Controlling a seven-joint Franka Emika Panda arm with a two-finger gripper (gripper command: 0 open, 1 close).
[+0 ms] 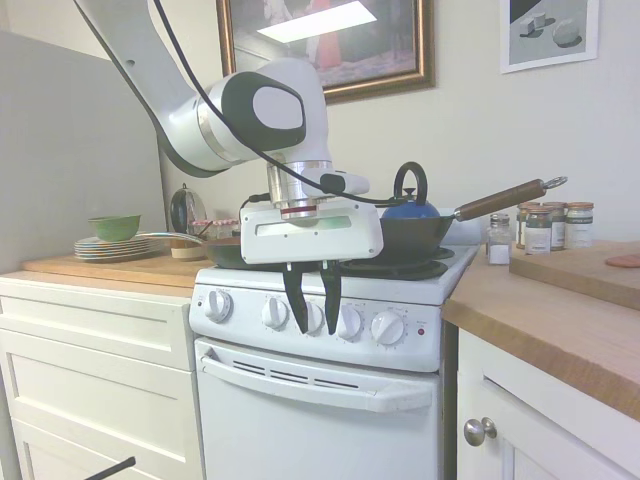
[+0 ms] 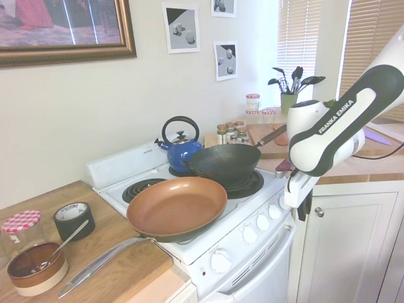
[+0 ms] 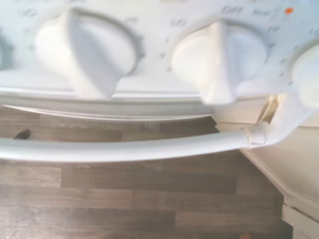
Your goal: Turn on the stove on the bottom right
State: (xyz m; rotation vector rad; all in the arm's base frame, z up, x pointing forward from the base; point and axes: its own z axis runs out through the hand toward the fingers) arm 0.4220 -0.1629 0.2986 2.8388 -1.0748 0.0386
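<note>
Nearest the first exterior camera, the end effector (image 1: 312, 312) on the white arm hangs fingers-down in front of the narrow white freestanding stove (image 1: 330, 400), its two dark fingers (image 1: 295, 300) parted by a narrow gap and bracketing the middle round white knob (image 1: 313, 318) of the five on the front panel; whether they touch it cannot be told. The stove stands between white cabinet drawers (image 1: 95, 380) and a white cabinet door with a round metal pull (image 1: 530, 440), each under a wooden bench (image 1: 560, 320). A small red light (image 1: 421, 331) sits at the panel's end beside that door. On the stove's black burners rest a copper-coloured frying pan (image 2: 177, 207) in front, a dark wok with a wooden handle (image 2: 222, 163) behind it, and a blue kettle (image 2: 181, 151) at the back. Beyond the stove, small glass spice jars (image 1: 545, 228) line the wall.
</note>
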